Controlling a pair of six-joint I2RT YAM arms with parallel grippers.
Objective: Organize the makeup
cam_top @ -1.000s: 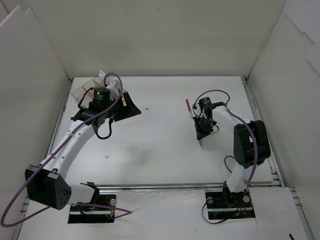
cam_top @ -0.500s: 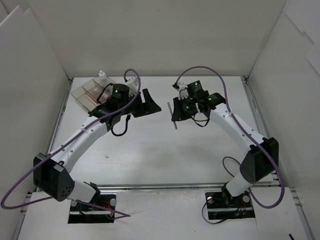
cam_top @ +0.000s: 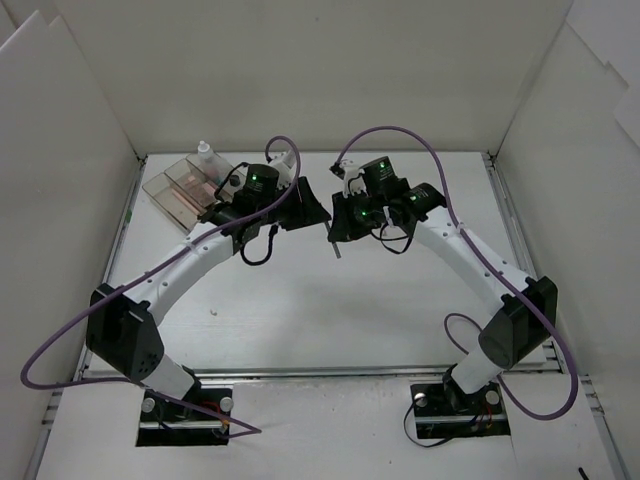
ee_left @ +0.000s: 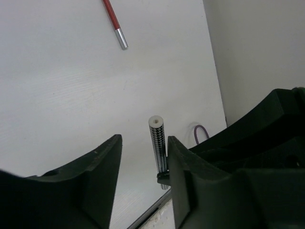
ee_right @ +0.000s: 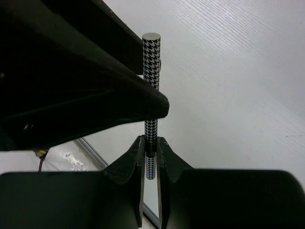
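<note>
My right gripper [ee_right: 150,143] is shut on a slim black-and-white houndstooth pencil [ee_right: 151,81] and holds it above the table near the back middle [cam_top: 336,240]. My left gripper [ee_left: 143,143] is open, and its jaws stand on either side of that pencil [ee_left: 158,148], which lies close to the right finger [ee_left: 190,181]. In the top view the two grippers meet, left [cam_top: 310,208] and right [cam_top: 340,220]. A red pencil with a silver end [ee_left: 114,24] lies on the table beyond. The other makeup is hidden or too small to tell.
A clear compartmented box [cam_top: 185,185] stands at the back left, with a small white bottle [cam_top: 205,152] behind it. White walls enclose the table on three sides. The left gripper's finger [ee_right: 86,95] crosses the right wrist view.
Both arms have swung toward the back middle. The right gripper carried the patterned pencil leftward; the left gripper moved right, away from the clear box, until its open jaws straddle the pencil.
</note>
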